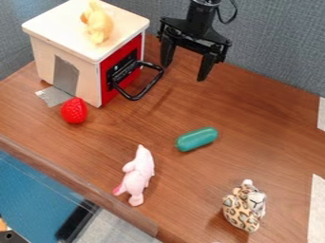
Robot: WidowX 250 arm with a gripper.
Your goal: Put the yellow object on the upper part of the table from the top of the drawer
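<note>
And we've got the gripper (185, 71) released, spread wide beside the drawer (63, 35)! Our yellow object (98, 24) lies on the drawer's top, left of the gripper in our view, not touching it.

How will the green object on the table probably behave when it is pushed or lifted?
The green object is rounded and lies on its side, so a push against its long side would likely roll it across the table. Its smooth, slightly shiny surface may slip a little in a grip. It shows no sag, so it is probably fairly stiff.
</note>
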